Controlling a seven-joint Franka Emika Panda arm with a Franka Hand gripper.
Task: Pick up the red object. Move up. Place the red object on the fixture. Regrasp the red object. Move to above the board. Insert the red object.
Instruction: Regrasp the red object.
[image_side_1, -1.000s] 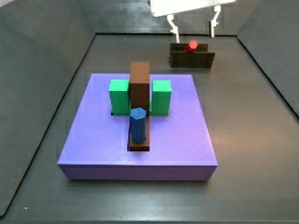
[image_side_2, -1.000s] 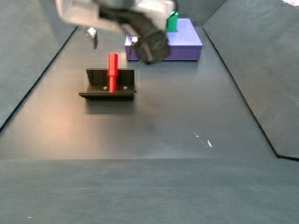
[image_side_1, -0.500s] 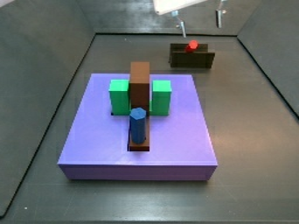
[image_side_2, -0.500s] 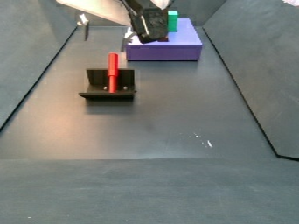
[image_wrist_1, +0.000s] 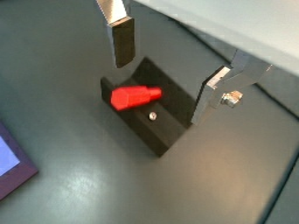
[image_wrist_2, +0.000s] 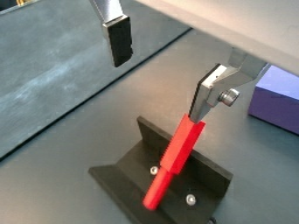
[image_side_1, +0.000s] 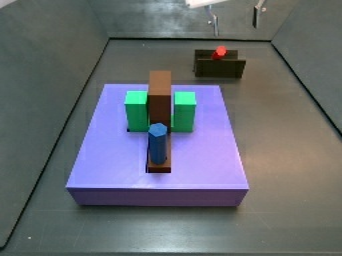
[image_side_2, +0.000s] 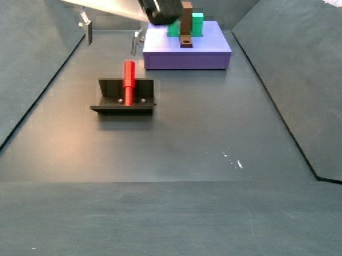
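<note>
- in a wrist view, the gripper (image_wrist_1: 176, 63) hangs spread wide and holds nothing; one dark-padded finger (image_wrist_1: 121, 38) and the silver finger (image_wrist_1: 218, 83) stand on either side of the fixture (image_wrist_1: 158, 118) below. the red object (image_wrist_1: 135, 96) lies in the fixture's hollow, beneath the gap between the fingers and touching neither. a corner of the board (image_wrist_1: 12, 166) shows off to one side, apart from the gripper.
- in a wrist view, the gripper (image_wrist_2: 163, 66) is again wide and empty above the grey bench (image_wrist_2: 70, 79). the red object (image_wrist_2: 173, 161) leans tilted against the upright wall of the fixture (image_wrist_2: 163, 179), its upper end near the silver finger (image_wrist_2: 211, 92); whether they touch i cannot tell. a piece of the board (image_wrist_2: 278, 96) lies beyond that finger.
- in a side view, only the fingertips of the gripper (image_side_1: 237, 12) show at the upper edge, apart from each other. the red object (image_side_1: 221, 52) leans on the fixture (image_side_1: 219, 67) below them, well clear. the board (image_side_1: 158, 150), with green blocks (image_side_1: 136, 110), a brown bar (image_side_1: 160, 100) and a blue peg (image_side_1: 158, 142), lies nearer the camera than the gripper.
- in a side view, the gripper (image_side_2: 112, 34) is high at the upper edge, its thin fingers apart. the red object (image_side_2: 130, 82) rests tilted in the fixture (image_side_2: 124, 99) beneath it, untouched. the board (image_side_2: 190, 50) sits beside the gripper, farther back.
</note>
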